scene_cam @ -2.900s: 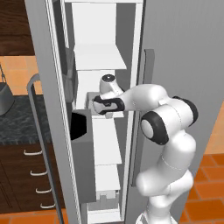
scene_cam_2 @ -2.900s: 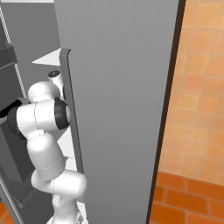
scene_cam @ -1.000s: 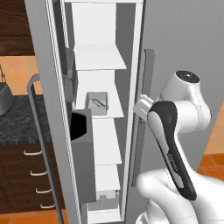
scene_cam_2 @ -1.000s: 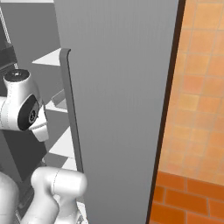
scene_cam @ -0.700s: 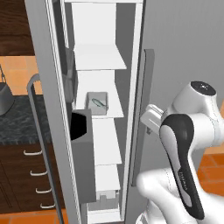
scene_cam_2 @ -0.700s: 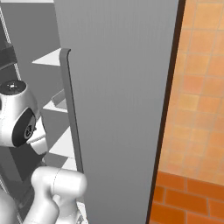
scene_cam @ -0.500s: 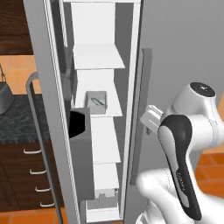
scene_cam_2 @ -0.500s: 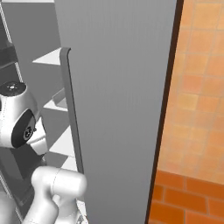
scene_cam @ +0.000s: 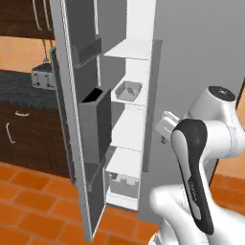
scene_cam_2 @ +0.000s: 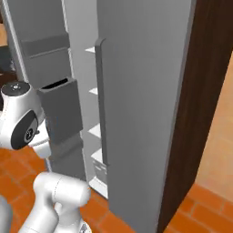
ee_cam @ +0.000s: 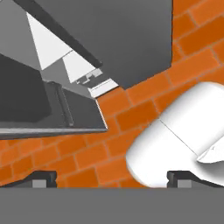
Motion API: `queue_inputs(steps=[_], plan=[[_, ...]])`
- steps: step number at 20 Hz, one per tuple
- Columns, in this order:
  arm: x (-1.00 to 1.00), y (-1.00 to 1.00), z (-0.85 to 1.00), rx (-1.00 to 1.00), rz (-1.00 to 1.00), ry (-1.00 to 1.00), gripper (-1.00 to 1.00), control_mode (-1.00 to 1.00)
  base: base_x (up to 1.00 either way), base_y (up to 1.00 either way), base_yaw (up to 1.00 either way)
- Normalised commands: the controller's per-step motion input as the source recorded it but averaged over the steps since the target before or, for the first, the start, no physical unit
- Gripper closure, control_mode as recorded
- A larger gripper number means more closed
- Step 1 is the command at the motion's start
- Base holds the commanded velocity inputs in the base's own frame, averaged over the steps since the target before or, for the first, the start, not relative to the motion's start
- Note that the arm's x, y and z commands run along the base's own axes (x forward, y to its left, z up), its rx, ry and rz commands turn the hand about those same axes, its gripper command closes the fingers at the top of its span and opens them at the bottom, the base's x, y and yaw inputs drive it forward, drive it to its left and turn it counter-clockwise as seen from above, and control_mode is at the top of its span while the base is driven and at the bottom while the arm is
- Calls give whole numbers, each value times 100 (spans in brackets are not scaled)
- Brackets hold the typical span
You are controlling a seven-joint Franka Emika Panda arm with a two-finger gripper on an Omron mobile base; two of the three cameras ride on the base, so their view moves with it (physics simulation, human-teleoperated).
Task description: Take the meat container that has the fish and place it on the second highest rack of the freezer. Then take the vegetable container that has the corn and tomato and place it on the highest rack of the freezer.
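The freezer (scene_cam: pixel 86 119) door stands swung out on the left, with dark bins on its inside. Past the door edge are the white shelves. The meat container (scene_cam: pixel 128 91) sits on the second shelf from the top, toward the front, close to the shelf's front edge. What is in it is too small to make out. The shelf above it is bare.

The claw (ee_cam: pixel 111 177) is wide open and holds nothing. It hangs over the orange brick floor (ee_cam: pixel 78 153), away from the door's lower edge. To the right, the other grey door (scene_cam_2: pixel 145 104) is shut, beside a dark wood panel (scene_cam_2: pixel 200 118).
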Motion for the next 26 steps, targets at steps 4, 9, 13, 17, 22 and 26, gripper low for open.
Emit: queue_inputs(steps=[4,9,13,17,22,26], plan=[[0,0,0,0,0,0,-100,100,-20,0,100],[0,0,0,0,0,0,-100,100,-19,0,100],[0,0,0,0,0,0,-100,100,43,7,73],[0,0,0,0,0,0,-100,100,100,25,26],[0,0,0,0,0,0,-100,100,100,8,2],[0,0,0,0,0,0,-100,100,100,16,-7]])
